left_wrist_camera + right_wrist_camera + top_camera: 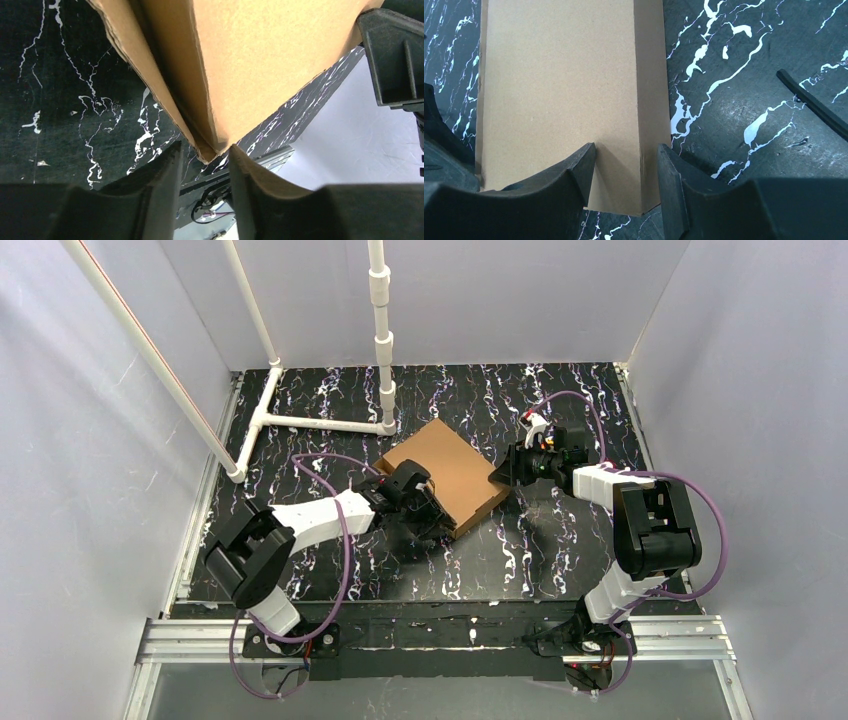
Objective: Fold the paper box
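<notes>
Our right claw [626,148] clamps the plain brown cardboard box [559,75]; our left claw [205,146] narrowly brackets its corner, grip unclear.

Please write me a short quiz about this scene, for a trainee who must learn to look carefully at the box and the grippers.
1. True or false: only one gripper is at the paper box.
2. What lies between the fingers of the left gripper? A) a corner of the box B) a cable C) nothing
3. Fill in: the white pipe frame stands far back on the ___ side of the table.

Key: 1 false; 2 A; 3 left.
</notes>
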